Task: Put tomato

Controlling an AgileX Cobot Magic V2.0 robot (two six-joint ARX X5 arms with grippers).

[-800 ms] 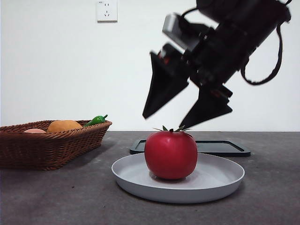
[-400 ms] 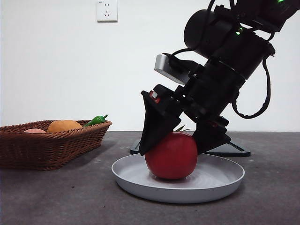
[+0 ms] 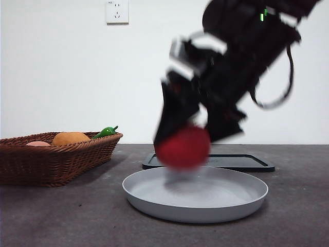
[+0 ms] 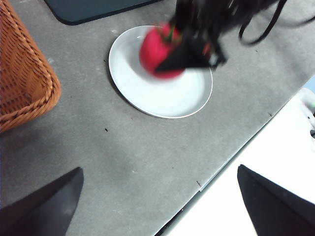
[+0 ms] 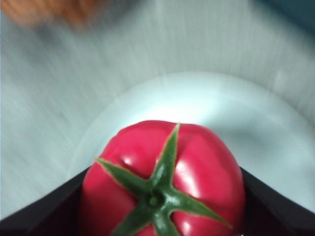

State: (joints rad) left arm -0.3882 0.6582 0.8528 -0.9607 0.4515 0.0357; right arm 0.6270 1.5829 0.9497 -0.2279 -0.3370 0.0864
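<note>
The red tomato (image 3: 183, 147) hangs blurred just above the grey plate (image 3: 241, 200), clear of its surface. My right gripper (image 3: 193, 135) is shut on the tomato, one jaw on each side. In the right wrist view the tomato (image 5: 165, 179) with its green calyx fills the space between the jaws, with the plate (image 5: 275, 147) below. The left wrist view shows the tomato (image 4: 157, 46) held by the right arm over the plate (image 4: 162, 98). My left gripper (image 4: 157, 206) waits high over the table's front edge, open with nothing between its jaws.
A wicker basket (image 3: 56, 162) stands at the left, holding an orange fruit (image 3: 70, 138), a green pepper (image 3: 106, 131) and a pinkish item. A black tray (image 3: 247, 161) lies behind the plate. The table's front edge (image 4: 221, 167) runs near the left gripper.
The right gripper came down around the tomato on the plate, shut on it and has lifted it off the plate.
</note>
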